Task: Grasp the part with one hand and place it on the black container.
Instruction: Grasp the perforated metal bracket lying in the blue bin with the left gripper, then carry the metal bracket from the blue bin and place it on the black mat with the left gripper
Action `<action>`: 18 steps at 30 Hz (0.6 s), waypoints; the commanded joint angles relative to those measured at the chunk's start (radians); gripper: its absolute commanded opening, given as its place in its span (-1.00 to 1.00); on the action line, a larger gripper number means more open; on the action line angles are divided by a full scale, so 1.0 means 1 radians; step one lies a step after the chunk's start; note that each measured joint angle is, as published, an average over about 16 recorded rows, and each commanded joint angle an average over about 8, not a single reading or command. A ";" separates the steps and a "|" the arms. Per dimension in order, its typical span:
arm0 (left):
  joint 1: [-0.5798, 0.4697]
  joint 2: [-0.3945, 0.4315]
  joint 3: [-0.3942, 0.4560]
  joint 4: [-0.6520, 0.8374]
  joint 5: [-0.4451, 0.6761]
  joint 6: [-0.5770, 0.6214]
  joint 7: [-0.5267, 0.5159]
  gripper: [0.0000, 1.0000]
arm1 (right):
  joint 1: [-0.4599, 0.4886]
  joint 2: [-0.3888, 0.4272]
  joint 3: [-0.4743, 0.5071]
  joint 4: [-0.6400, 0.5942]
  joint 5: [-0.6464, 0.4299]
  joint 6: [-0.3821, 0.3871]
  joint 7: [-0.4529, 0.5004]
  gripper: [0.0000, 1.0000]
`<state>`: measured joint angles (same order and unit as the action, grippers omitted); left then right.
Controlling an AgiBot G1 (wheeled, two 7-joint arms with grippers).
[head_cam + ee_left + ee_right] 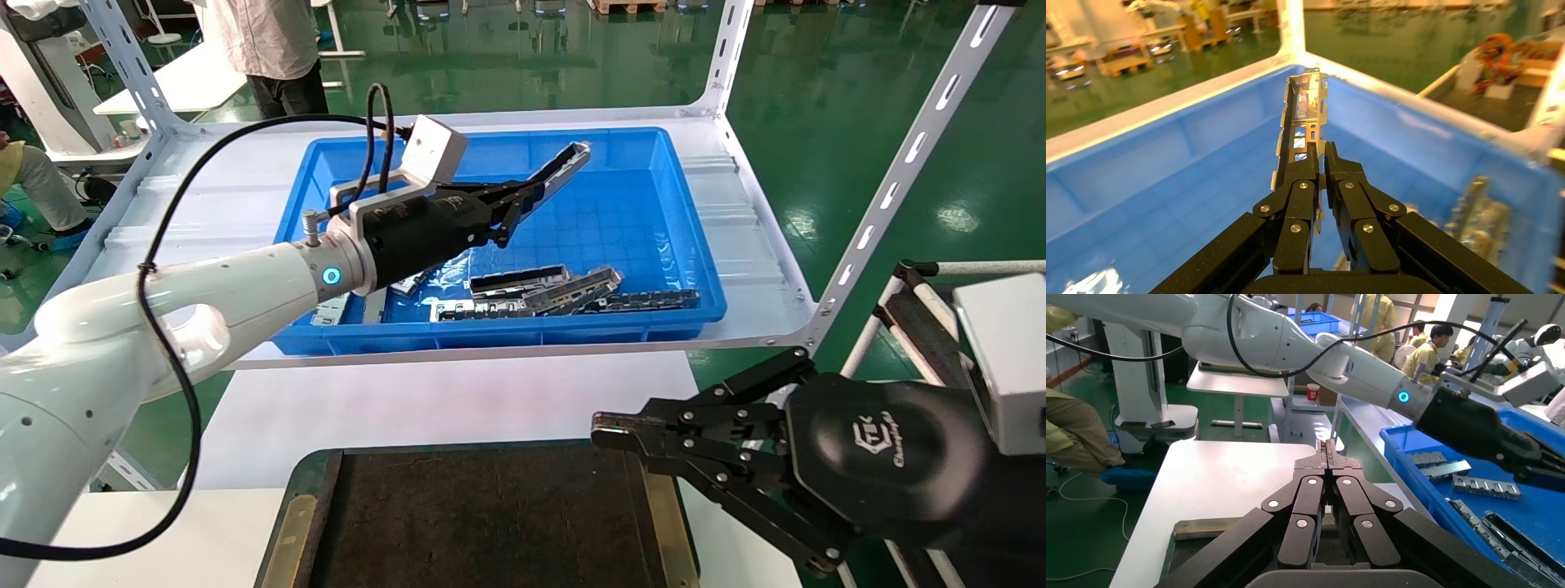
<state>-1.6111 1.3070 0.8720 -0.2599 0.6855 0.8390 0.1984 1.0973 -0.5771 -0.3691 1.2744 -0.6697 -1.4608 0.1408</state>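
My left gripper (523,194) is shut on the part (564,167), a long grey channel bar with small cutouts, and holds it in the air above the blue bin (654,143). The part sticks out beyond the fingertips, tilted up toward the bin's far side. In the left wrist view the part (1303,116) runs straight out from the gripper (1319,153). The black container (490,523), a flat dark tray with brass-coloured edge strips, lies at the near edge, empty. My right gripper (609,431) is shut and empty, parked beside the tray's right edge; it also shows in the right wrist view (1327,447).
Several similar grey bars (564,294) lie piled at the bin's near side. The bin sits on a white shelf with slotted uprights (899,163). A white table (449,400) lies between bin and tray. A person (270,49) stands beyond the shelf.
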 commanded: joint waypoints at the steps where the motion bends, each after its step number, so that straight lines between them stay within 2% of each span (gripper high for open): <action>1: -0.005 -0.009 -0.008 0.008 -0.013 0.044 0.011 -1.00 | 0.000 0.000 0.000 0.000 0.000 0.000 0.000 -1.00; 11: 0.028 -0.110 -0.023 -0.051 -0.049 0.292 0.021 -1.00 | 0.000 0.000 0.000 0.000 0.000 0.000 0.000 -1.00; 18: 0.084 -0.199 -0.019 -0.184 -0.059 0.385 -0.010 -1.00 | 0.000 0.000 0.000 0.000 0.000 0.000 0.000 -1.00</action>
<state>-1.5212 1.1022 0.8535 -0.4606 0.6258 1.2138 0.1820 1.0974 -0.5771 -0.3693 1.2744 -0.6695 -1.4607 0.1407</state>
